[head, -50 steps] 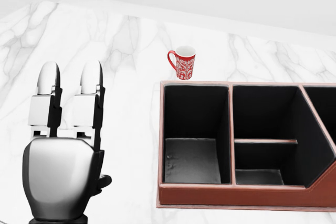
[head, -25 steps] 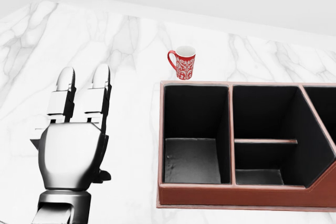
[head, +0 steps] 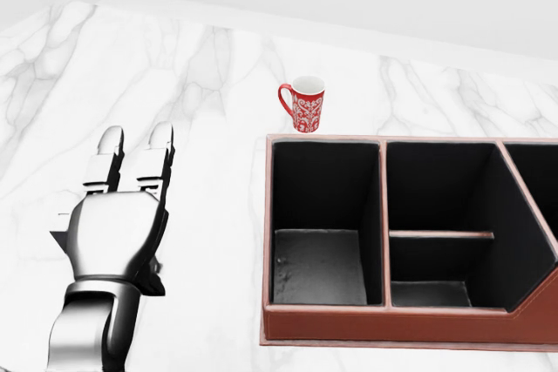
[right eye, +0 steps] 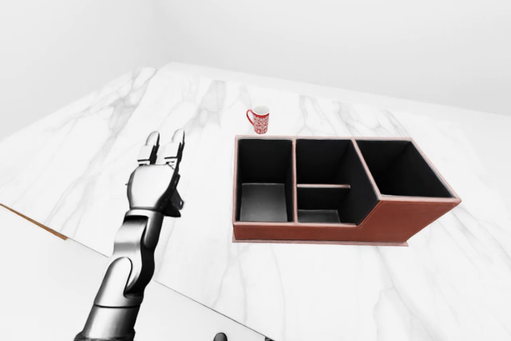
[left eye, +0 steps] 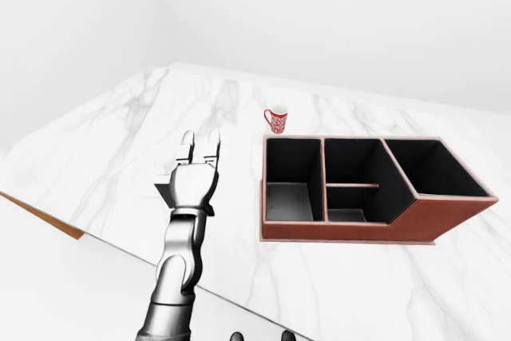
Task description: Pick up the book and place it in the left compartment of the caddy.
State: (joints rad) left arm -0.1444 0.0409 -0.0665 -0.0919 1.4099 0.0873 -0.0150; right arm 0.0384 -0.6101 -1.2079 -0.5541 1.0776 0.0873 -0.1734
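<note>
No book shows clearly in any view. The caddy (head: 323, 138) is red-brown with black insides and stands on the white marble counter, at the right of the head view. Its left compartment (head: 318, 259) is empty. My left hand (head: 132, 150) is open with its fingers stretched out, low over the counter to the left of the caddy and apart from it. It holds nothing that I can see. It also shows in the left-eye view (left eye: 200, 141). My right hand is not in view.
A red patterned mug (head: 303, 104) stands on the counter just above the caddy's left end in the head view. The caddy has a split middle compartment (head: 440, 233) and a right one (left eye: 431, 165). The counter's near edge (left eye: 120, 245) runs diagonally at the lower left of the left-eye view.
My left hand has sunk from a raised position toward the counter, away from the camera, with its fingers still stretched out. The caddy and the mug have not moved.
</note>
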